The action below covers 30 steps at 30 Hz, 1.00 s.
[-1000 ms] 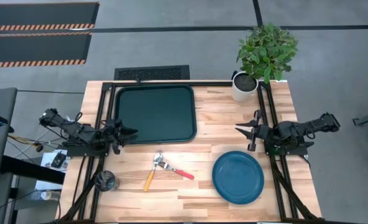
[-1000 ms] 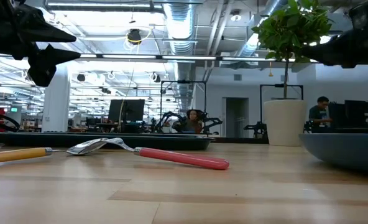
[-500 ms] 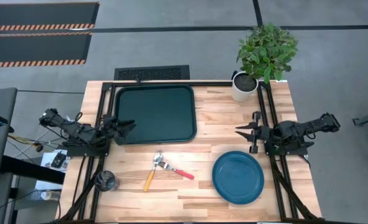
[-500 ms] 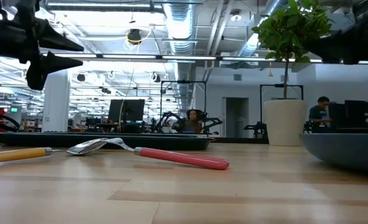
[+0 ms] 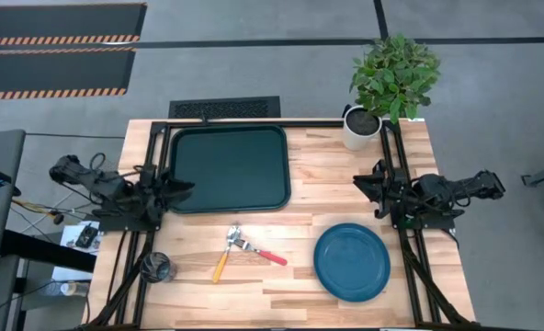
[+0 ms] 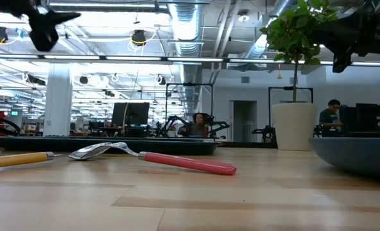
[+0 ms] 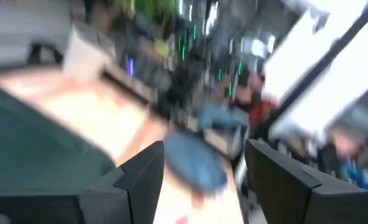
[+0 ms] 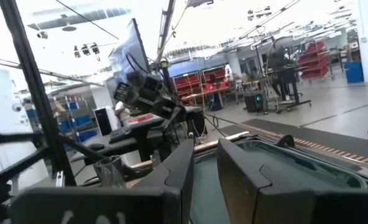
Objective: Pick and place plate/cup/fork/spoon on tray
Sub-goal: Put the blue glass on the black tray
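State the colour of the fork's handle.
Red; the fork shows it best in the low view.

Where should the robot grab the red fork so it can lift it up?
Best on the red handle of the fork, near its middle and from straight above. The fork lies flat on the table, so there is no way under it. Its metal end crosses the spoon, so a grip there might drag the spoon. The handle lies free, pointing toward the plate; jaws should straddle it.
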Motion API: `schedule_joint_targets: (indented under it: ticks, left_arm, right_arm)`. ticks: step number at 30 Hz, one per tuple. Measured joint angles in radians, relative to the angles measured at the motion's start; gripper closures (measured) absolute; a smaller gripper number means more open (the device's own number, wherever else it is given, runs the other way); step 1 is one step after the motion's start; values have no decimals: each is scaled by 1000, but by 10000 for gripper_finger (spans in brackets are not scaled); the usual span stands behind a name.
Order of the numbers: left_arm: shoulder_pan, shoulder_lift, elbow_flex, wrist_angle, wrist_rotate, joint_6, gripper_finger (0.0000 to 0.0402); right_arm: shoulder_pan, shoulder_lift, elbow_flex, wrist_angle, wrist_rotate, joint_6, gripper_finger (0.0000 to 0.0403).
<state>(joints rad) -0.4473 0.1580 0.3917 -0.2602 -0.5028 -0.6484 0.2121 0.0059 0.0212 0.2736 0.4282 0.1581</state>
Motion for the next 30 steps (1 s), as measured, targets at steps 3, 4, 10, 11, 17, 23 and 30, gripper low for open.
schedule_joint_targets:
  ticks: [3,4,10,11,17,23,30]
  left_arm:
    - [0,121,155,-263,73,-142,191]
    - [0,167,203,-352,100,-189,191]
    - [0,450,439,-801,311,-342,191]
    - [0,489,464,-856,362,-344,191]
    - [-28,623,488,-934,504,-297,191]
    - [-77,682,487,-949,589,-200,191]
    - [-207,693,487,-955,577,-212,191]
  right_arm:
    - [0,0,0,-3,16,0,306]
    - [0,0,0,-3,21,0,306]
    - [0,0,1,-22,23,2,306]
    - [0,0,1,-26,23,3,306]
    - [0,0,2,-32,23,3,306]
    - [0,0,2,-34,23,2,306]
    - [0,0,3,-41,23,2,306]
